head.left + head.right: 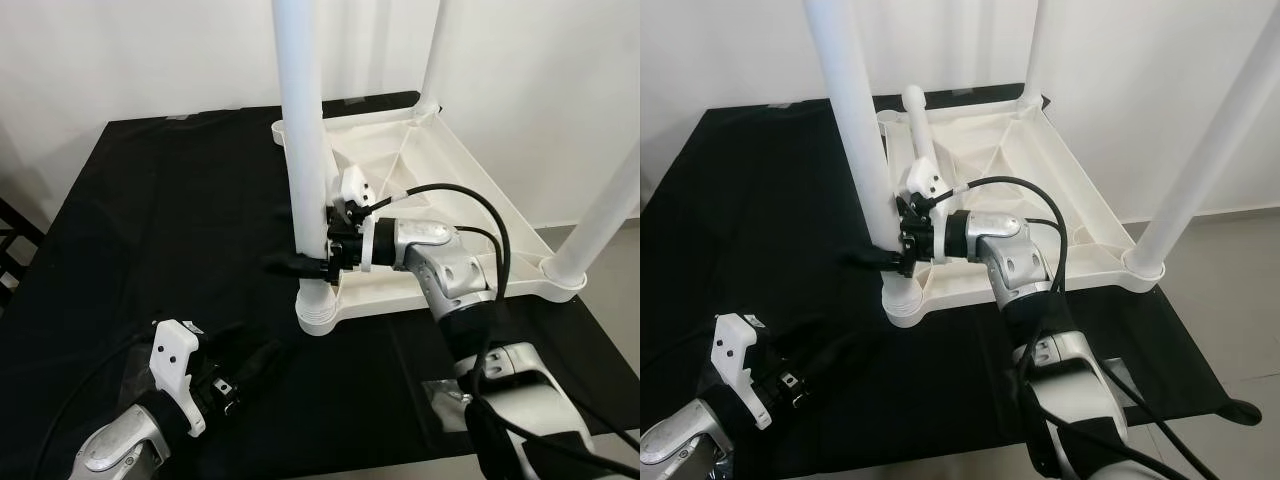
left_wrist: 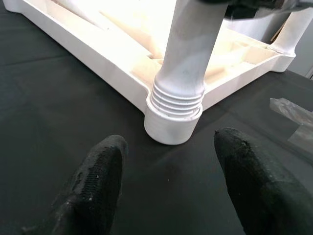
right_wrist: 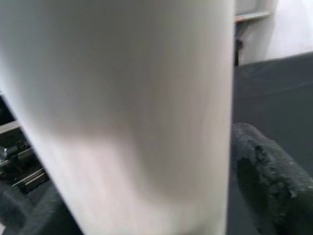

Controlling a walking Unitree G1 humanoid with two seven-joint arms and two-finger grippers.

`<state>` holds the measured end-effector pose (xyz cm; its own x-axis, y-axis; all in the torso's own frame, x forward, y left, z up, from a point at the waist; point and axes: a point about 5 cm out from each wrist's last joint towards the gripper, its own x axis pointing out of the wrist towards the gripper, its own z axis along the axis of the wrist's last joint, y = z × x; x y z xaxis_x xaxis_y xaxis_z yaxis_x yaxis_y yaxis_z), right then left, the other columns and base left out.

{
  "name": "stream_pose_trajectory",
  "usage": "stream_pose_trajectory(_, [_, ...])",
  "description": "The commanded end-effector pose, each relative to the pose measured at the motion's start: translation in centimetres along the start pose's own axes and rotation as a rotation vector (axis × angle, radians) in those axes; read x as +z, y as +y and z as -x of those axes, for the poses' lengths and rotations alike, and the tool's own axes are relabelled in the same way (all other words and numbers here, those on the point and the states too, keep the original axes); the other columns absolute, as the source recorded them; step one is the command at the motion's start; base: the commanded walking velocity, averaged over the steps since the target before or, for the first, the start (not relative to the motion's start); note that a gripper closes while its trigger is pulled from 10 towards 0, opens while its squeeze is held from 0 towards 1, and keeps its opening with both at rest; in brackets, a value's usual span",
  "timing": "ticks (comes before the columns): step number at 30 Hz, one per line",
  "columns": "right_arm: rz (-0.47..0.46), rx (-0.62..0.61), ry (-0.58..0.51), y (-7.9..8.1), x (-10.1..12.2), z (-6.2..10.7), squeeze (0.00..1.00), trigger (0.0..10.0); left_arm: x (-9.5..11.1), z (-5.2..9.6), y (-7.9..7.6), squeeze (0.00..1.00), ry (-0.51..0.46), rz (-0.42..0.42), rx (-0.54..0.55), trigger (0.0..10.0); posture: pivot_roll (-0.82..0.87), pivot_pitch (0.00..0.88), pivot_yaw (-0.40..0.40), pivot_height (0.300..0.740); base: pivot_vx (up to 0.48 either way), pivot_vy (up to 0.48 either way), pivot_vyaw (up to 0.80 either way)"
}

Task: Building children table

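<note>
Nearest the head camera, the left claw (image 1: 262,362) hovers low over the black table (image 1: 140,210), its two black fingers (image 2: 93,191) spread wide and holding nothing, pointed toward the threaded corner socket (image 2: 173,120). Upside down on the table lies the white children's tabletop (image 1: 440,170), with legs standing up from its corners. The right claw (image 1: 300,266) reaches sideways and is closed around the near-left leg (image 1: 305,130) just above the socket; in the right wrist view the leg is blurred, so the exact contact of the fingers is uncertain. A clear plastic bag (image 1: 445,400) lies beside the right arm.
</note>
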<state>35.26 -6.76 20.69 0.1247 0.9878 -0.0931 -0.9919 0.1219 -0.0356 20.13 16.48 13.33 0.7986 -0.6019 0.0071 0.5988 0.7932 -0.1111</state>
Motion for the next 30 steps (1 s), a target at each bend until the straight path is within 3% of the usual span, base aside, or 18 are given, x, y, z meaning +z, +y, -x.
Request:
stream_pose_trajectory(1, [0.01,0.035,-0.001,0.0,0.1,-0.4,0.0,0.0,-0.4,0.2,0.1,0.0,0.025,-0.006,0.003,10.0,0.01,0.083,0.038,0.74,0.0,0.0,0.0])
stream_pose_trajectory(11, [0.009,-0.033,0.0,-0.2,-1.2,1.1,0.0,0.0,-0.4,0.3,0.0,0.0,0.023,-0.005,0.002,10.0,0.01,0.087,0.032,0.74,0.0,0.0,0.0])
stream_pose_trajectory(12, [-0.036,-0.178,0.021,0.3,-2.7,1.1,0.0,0.0,-0.4,0.4,0.0,0.0,0.021,-0.006,0.002,10.0,0.01,0.101,0.022,0.74,0.0,0.0,0.0])
stream_pose_trajectory(13, [-0.036,-0.178,0.021,0.3,-2.7,1.1,0.0,0.0,-0.4,0.4,0.0,0.0,0.021,-0.006,0.002,10.0,0.01,0.101,0.022,0.74,0.0,0.0,0.0])
stream_pose_trajectory(14, [-0.049,-0.531,0.018,0.5,-3.9,0.8,0.0,0.0,-0.2,0.5,-0.1,0.0,0.02,-0.007,0.004,10.0,0.01,0.109,0.018,0.74,0.0,0.0,0.0])
stream_pose_trajectory(15, [-0.049,-0.531,0.018,0.5,-3.9,0.8,0.0,0.0,-0.2,0.5,-0.1,0.0,0.02,-0.007,0.004,10.0,0.01,0.109,0.018,0.74,0.0,0.0,0.0])
stream_pose_trajectory(16, [-0.061,-0.801,0.016,0.8,-4.6,1.2,0.0,0.0,-0.2,0.7,0.0,0.0,0.019,-0.008,0.005,10.0,0.01,0.113,0.019,0.74,0.0,0.0,0.0])
stream_pose_trajectory(18, [-0.061,-0.801,0.016,0.8,-4.6,1.2,0.0,0.0,-0.2,0.7,0.0,0.0,0.019,-0.008,0.005,10.0,0.01,0.113,0.019,0.74,0.0,0.0,0.0])
stream_pose_trajectory(19, [-0.117,-0.92,0.051,3.1,-6.1,1.2,0.0,0.0,-0.1,0.8,0.0,0.0,0.019,-0.009,0.006,10.0,0.0,0.124,0.034,0.74,0.0,0.0,0.0])
stream_pose_trajectory(21, [-0.117,-0.92,0.051,3.1,-6.1,1.2,0.0,0.0,-0.1,0.8,0.0,0.0,0.019,-0.009,0.006,10.0,0.0,0.124,0.034,0.74,0.0,0.0,0.0])
stream_pose_trajectory(22, [-0.16,-0.938,0.079,4.8,-7.2,1.0,0.0,0.0,0.0,0.8,0.1,0.0,0.021,-0.009,0.006,10.0,-0.01,0.114,0.045,0.74,0.0,0.0,0.0])
stream_pose_trajectory(23, [-0.166,-0.853,0.113,6.3,-7.8,0.4,0.0,0.0,-0.1,0.8,0.2,0.0,0.026,-0.004,0.0,10.0,0.0,0.113,0.034,0.74,0.0,0.0,0.0])
stream_pose_trajectory(27, [-0.133,-0.841,0.124,5.9,-7.4,0.2,0.0,0.0,-0.1,0.7,0.2,0.0,0.026,-0.004,-0.003,10.0,0.0,0.112,0.036,0.74,0.0,0.0,0.0])
stream_pose_trajectory(28, [-0.12,-0.845,0.141,5.7,-7.1,0.1,0.0,5.3,-0.1,0.7,0.2,0.0,0.024,-0.005,0.001,10.0,0.0,0.112,0.036,0.74,0.0,0.0,0.0])
stream_pose_trajectory(29, [-0.12,-0.846,0.147,5.5,-6.9,0.1,1.0,10.0,-0.1,0.7,0.3,0.0,0.023,-0.006,0.003,10.0,0.0,0.112,0.036,0.74,0.0,0.0,0.0])
stream_pose_trajectory(30, [-0.133,-0.826,0.129,5.4,-6.4,-0.2,1.0,10.0,-0.1,0.7,0.3,0.0,0.022,-0.006,0.006,10.0,0.0,0.11,0.037,0.74,0.0,0.0,0.0])
